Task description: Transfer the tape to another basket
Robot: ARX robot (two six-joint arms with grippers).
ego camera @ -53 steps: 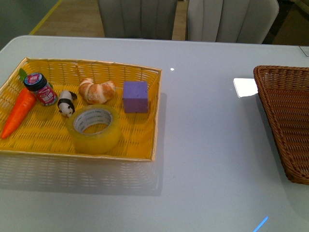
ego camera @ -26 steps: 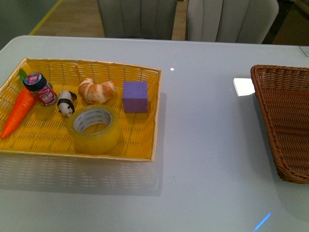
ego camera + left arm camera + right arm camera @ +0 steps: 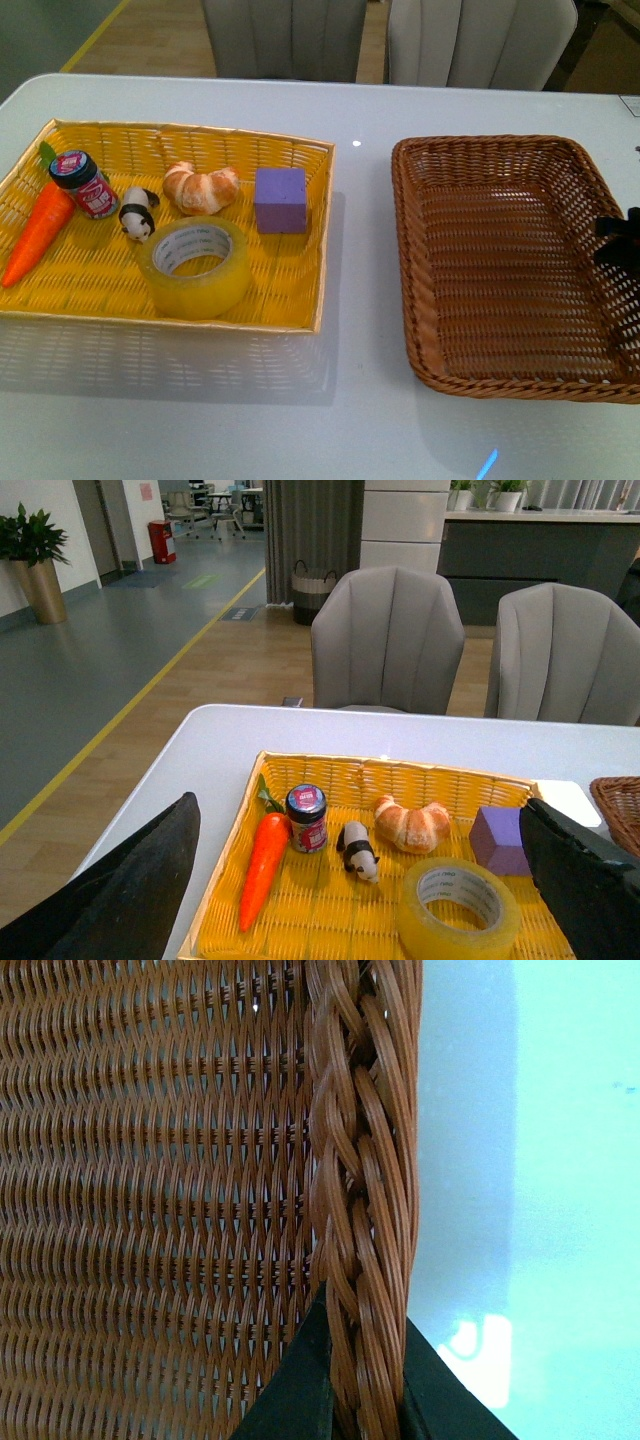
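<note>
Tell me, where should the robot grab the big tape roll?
I'd come straight down from above: the tape lies flat, hole up. Put one finger in the hole and one outside on its right wall, where there's room. The toy panda crowds its far left side.

Print on the tape core and jar label — none legible.
</note>
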